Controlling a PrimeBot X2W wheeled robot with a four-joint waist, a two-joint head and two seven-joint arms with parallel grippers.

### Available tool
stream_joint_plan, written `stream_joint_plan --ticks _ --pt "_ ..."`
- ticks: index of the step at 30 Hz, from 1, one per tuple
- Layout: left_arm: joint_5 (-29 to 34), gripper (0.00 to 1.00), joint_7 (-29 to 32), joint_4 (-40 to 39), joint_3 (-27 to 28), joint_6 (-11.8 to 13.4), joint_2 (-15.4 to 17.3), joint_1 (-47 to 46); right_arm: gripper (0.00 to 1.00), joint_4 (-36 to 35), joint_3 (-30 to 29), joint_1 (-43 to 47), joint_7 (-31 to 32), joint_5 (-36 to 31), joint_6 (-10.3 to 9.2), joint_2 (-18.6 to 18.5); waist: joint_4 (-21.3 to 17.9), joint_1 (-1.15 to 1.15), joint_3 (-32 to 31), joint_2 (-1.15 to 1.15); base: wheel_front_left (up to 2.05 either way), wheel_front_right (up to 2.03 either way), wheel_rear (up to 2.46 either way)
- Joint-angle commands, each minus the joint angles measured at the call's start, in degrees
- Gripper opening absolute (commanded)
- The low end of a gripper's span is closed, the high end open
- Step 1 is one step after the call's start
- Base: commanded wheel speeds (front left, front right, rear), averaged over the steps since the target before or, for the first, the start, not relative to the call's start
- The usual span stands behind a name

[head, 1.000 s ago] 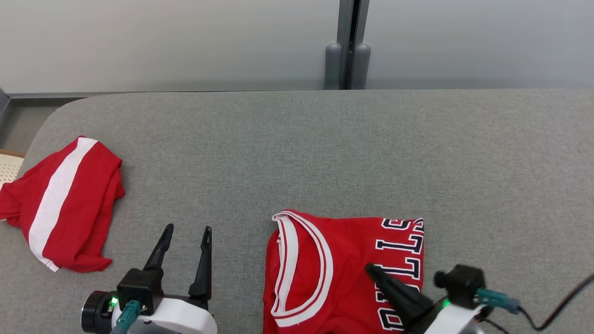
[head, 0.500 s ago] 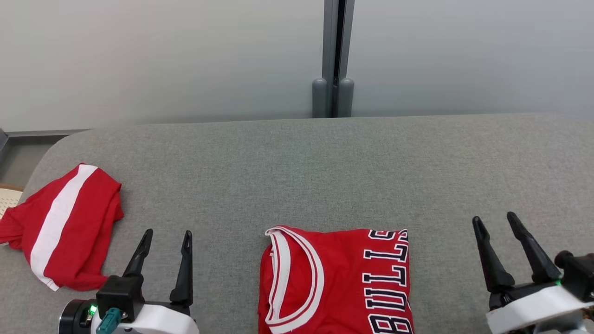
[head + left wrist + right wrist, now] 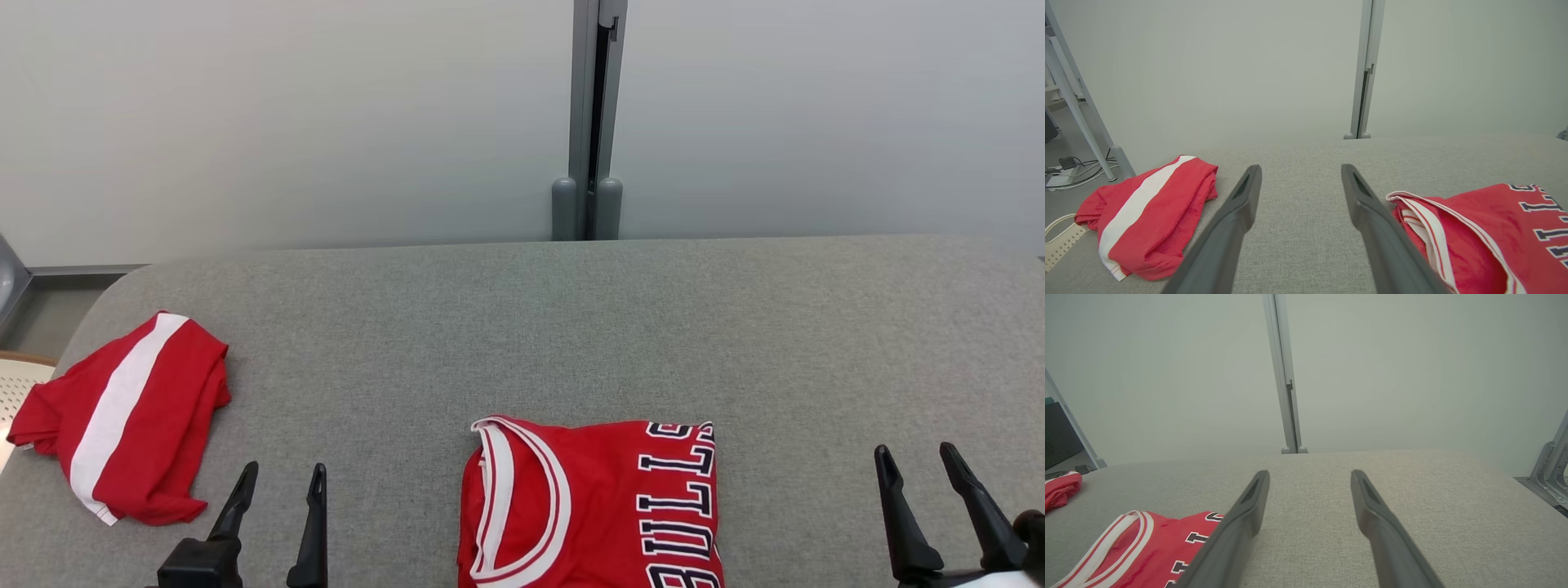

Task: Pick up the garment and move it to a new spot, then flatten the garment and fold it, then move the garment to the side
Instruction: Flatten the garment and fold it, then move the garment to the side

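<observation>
Red jersey (image 3: pixel 588 506) lies folded at the near middle of the grey worktop (image 3: pixel 522 327), collar to the left, lettering to the right. Left hand (image 3: pixel 283 474) is near its left side, fingers apart, empty. Right hand (image 3: pixel 914 453) is well off to the right, fingers apart too, holding nothing. A red-and-white garment (image 3: pixel 122 416) lies rumpled at the far left edge.

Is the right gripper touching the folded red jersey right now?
Apart. The head view shows bare grey surface between the right gripper and the jersey; its jaws stand open.
</observation>
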Motion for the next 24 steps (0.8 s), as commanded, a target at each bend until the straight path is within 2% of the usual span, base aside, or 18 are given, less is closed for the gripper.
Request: stream_joint_plan --ticks 1,12,24 --pt "-0.3 1.00 0.2 -0.6 0.1 0.5 0.5 0.9 1.00 -0.8 -0.5 1.2 0.5 -0.6 0.00 0.3 0.0 0.00 -0.7 0.00 0.00 0.00 0.00" --pt "-2.1 1.00 0.7 -0.3 0.6 -0.7 2.0 2.9 1.00 -2.6 -0.3 4.6 2.3 -1.3 0.00 1.3 -0.1 0.00 -3.2 0.00 0.00 0.00 0.00" --pt "-3.5 1.00 -1.1 1.5 2.8 -3.3 1.1 2.0 1.00 -3.1 -0.6 5.9 2.8 -0.9 0.00 1.3 0.3 0.00 -3.7 0.00 0.00 0.00 0.00"
